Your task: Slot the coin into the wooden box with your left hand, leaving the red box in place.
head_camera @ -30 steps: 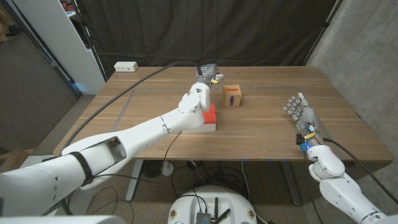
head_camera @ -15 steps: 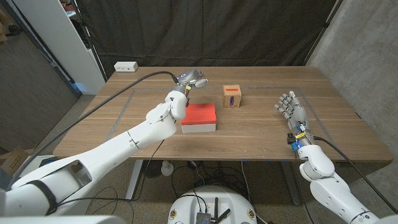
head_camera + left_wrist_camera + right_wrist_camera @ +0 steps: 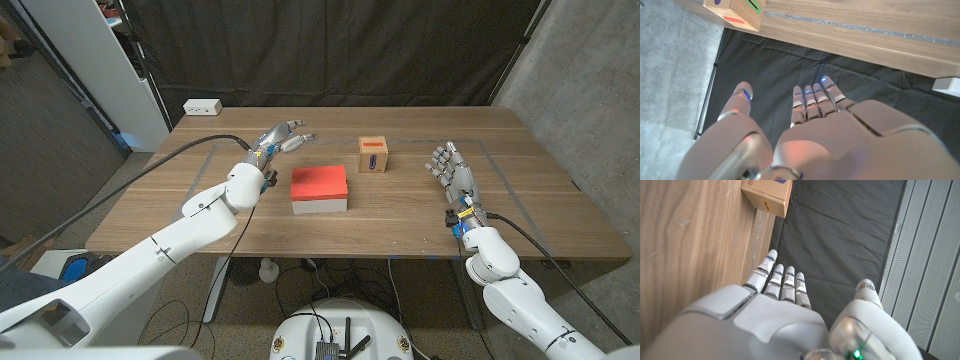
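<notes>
The small wooden box [image 3: 374,154] stands past the table's middle, with a red strip on its top. In front of it and to its left lies the red box [image 3: 319,187], flat on its white base. My left hand [image 3: 280,140] hovers left of the red box's far corner, fingers spread and holding nothing. The left wrist view has the left hand [image 3: 805,130] open, with the wooden box [image 3: 732,7] beyond the fingertips. My right hand [image 3: 452,172] hovers over the table right of the wooden box, fingers apart and holding nothing. The right wrist view has the right hand [image 3: 785,315] and the wooden box [image 3: 767,192].
A white power strip [image 3: 202,106] lies at the table's far left corner. A black curtain hangs behind the table [image 3: 420,215]. A grey cable runs along my left arm over the table's left side.
My left arm has swung back left from beside the wooden box, uncovering the red box, and its fingers have spread. My right hand has shifted left and farther over the table.
</notes>
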Motion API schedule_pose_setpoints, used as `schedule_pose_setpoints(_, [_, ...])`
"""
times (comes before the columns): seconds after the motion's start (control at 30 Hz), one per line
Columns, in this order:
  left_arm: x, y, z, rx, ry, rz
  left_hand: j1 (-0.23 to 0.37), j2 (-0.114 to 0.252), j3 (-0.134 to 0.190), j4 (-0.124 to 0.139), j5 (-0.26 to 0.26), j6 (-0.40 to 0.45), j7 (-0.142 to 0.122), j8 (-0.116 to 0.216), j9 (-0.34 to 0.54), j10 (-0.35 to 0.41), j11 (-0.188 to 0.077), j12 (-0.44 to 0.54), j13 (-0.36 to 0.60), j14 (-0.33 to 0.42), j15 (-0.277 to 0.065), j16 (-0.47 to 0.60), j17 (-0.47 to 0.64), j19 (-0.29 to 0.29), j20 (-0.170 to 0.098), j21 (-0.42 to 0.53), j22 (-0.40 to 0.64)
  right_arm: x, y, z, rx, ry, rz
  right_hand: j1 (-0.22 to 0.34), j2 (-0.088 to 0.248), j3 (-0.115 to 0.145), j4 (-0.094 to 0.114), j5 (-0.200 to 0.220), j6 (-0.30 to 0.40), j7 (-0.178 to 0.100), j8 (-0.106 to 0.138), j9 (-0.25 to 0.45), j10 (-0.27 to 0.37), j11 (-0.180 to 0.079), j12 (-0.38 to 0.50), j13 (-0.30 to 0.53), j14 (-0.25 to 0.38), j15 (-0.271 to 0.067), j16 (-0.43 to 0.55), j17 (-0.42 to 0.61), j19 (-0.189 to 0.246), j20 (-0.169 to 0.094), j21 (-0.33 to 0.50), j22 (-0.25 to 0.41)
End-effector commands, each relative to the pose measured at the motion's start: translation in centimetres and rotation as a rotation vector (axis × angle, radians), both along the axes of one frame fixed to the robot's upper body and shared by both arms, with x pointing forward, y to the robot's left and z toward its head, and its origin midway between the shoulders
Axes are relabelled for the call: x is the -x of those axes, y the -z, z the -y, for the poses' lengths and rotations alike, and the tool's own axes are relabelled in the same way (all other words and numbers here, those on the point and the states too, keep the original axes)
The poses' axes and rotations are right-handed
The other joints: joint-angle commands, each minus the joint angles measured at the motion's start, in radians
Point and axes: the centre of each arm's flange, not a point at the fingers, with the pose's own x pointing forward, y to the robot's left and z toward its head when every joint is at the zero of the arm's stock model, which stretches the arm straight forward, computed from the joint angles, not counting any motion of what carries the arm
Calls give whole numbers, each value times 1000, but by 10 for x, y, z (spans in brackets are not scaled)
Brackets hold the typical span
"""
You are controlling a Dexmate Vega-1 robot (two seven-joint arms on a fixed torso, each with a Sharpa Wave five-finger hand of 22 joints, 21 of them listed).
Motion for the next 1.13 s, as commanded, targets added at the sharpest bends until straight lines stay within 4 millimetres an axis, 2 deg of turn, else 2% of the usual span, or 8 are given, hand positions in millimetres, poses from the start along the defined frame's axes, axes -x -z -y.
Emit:
schedule_pose_setpoints(0.03, [9, 25, -41, 182, 85, 8, -35, -12, -22, 3, -5, -39, 5, 1, 0, -42, -5, -7, 4, -45, 6, -17, 1, -37, -81, -44, 2, -7, -9, -13, 30, -49, 17, 4, 1, -6, 0, -1, 0, 24, -4, 2, -4, 0, -1, 2, -9, -7, -4, 2, -6, -2, -1, 2])
schedule_pose_setpoints(0.07, [10, 30, -41, 213, 86, 8, -43, -13, -27, 2, -5, -18, 17, 12, -1, -21, -2, 3, 3, -23, 4, -9, -1, -3, -103, -47, 2, -7, -10, -13, 32, -49, 16, 4, 1, -6, 0, -1, -1, 34, -4, 2, -2, -1, 0, 1, -6, -9, -3, 2, -4, -7, 0, 2])
schedule_pose_setpoints(0.1, [9, 35, -42, 242, 102, 5, -50, -16, -30, 0, -5, -9, 22, 15, -2, -5, -4, 9, 2, 3, 0, -2, -2, 26, -108, -48, 2, -7, -11, -13, 42, -45, 19, 4, 1, -6, 0, -1, 1, 42, -4, 2, 0, -2, 1, 1, -3, -9, -2, 1, -2, -9, 1, 1])
schedule_pose_setpoints(0.17, [8, 40, -42, 266, 127, -5, -52, -18, -32, -2, -5, -6, 23, 14, -3, 10, -10, 14, 2, 12, -1, -1, -3, 43, -113, -50, 1, -7, -12, -13, 42, -44, 20, 4, 1, -7, 0, -1, 1, 46, -4, 2, 2, -2, 2, 1, -1, -11, -2, 1, 0, -15, 2, 1])
schedule_pose_setpoints(0.43, [-3, 75, -47, 463, 321, -46, -63, -25, -39, -3, -7, -20, 24, 8, -3, -13, -4, 3, 1, -12, 2, -14, -3, 22, -110, -76, 1, -11, -11, -15, 52, -77, 40, 3, -1, -9, 0, -1, -17, 39, -10, 1, -24, -4, -7, -2, -32, -18, -15, 0, -38, -23, -10, 1])
schedule_pose_setpoints(0.5, [-2, 79, -48, 485, 346, -46, -64, -24, -40, -3, -7, -18, 23, 10, -3, -12, -6, 4, 1, -13, 3, -14, -3, 22, -107, -78, 1, -13, -9, -15, 54, -87, 39, 2, -3, -10, 0, -1, -26, 21, -12, 1, -27, -7, -7, -2, -35, -17, -16, -1, -41, -22, -9, 1])
schedule_pose_setpoints(0.63, [3, 90, -53, 557, 376, -28, -67, -22, -40, -2, -7, -10, 20, 12, -4, -3, -13, 7, 1, -5, 2, -12, -3, 31, -95, -82, 2, -16, -5, -14, 45, -103, 37, 2, -3, -11, 1, -1, -29, 21, -13, 1, -31, -9, -8, -3, -37, -17, -17, -1, -43, -23, -9, 1])
schedule_pose_setpoints(1.13, [8, 103, -56, 627, 386, -15, -69, -13, -38, -2, -6, 15, 19, 19, -3, 20, -13, 14, 1, 12, 2, -7, -3, 52, -87, -92, 2, -22, -9, -16, 60, -117, 29, -2, -6, -14, 2, 0, -25, 40, -8, 1, -31, -4, -5, -4, -35, -13, -15, -2, -43, -18, -6, 1])
